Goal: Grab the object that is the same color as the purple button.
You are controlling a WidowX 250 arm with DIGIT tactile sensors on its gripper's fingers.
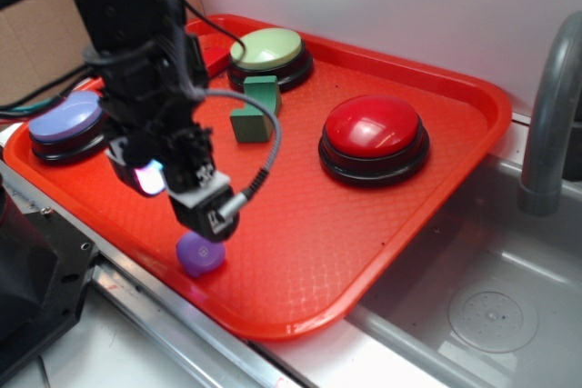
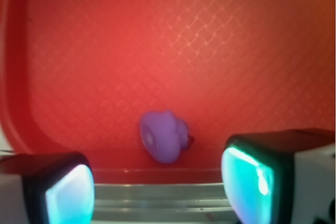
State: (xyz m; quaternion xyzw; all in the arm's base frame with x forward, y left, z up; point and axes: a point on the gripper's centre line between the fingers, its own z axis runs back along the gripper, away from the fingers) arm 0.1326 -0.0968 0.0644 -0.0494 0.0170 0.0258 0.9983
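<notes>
Hand (image 2: pixel 157 192) spread above small rounded purple object (image 2: pixel 164 136), red tray (image 2: pixel 157 40)

object (image 1: pixel 200 253) on tray (image 1: pixel 382 224) near front rim, below end effector (image 1: pixel 195 211)

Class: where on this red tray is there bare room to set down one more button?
The widest bare stretch of the tray lies below the red button, right of the purple piece. It is crowded at the back, around the green block and green button.
</notes>
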